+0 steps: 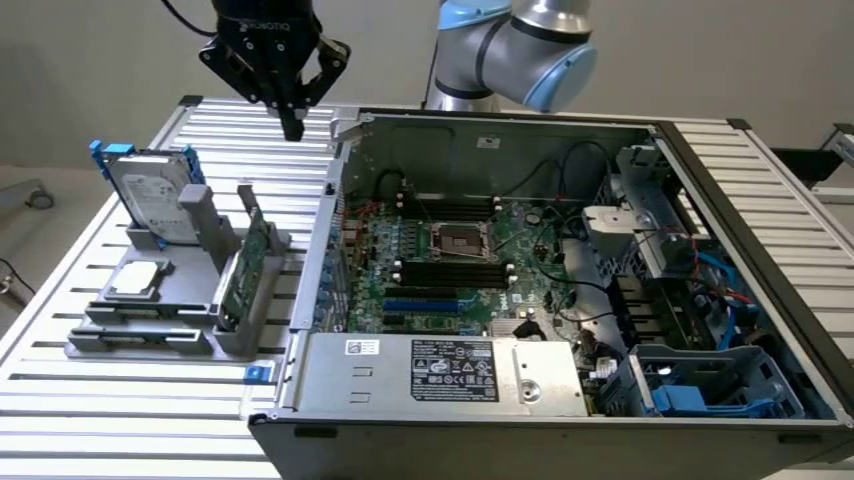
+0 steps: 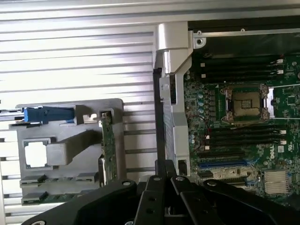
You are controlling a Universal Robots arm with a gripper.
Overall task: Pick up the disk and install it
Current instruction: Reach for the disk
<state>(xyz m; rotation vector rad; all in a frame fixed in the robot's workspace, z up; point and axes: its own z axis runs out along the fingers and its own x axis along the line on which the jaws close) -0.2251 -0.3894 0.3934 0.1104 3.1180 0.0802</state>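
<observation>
The disk (image 1: 151, 195), a silver-grey drive with a white label and blue rails, stands tilted on edge at the far end of a grey holder (image 1: 140, 335) on the slatted table, at the exterior view's left. From the wrist view I see the disk (image 2: 47, 114) edge-on as a blue strip on the holder (image 2: 65, 152). My gripper (image 1: 291, 128) hangs above the table between the disk and the computer case's far corner, clearly higher than the disk and apart from it. Its black fingers (image 2: 161, 176) are pressed together and shut on nothing.
An open computer case (image 1: 320, 250) with its motherboard (image 1: 454, 260) takes up the table's middle and right. The holder also carries a green circuit card (image 1: 240, 275) standing upright and a small silver chip (image 1: 140, 280). A blue drive cage (image 1: 707, 385) sits in the case's near right corner.
</observation>
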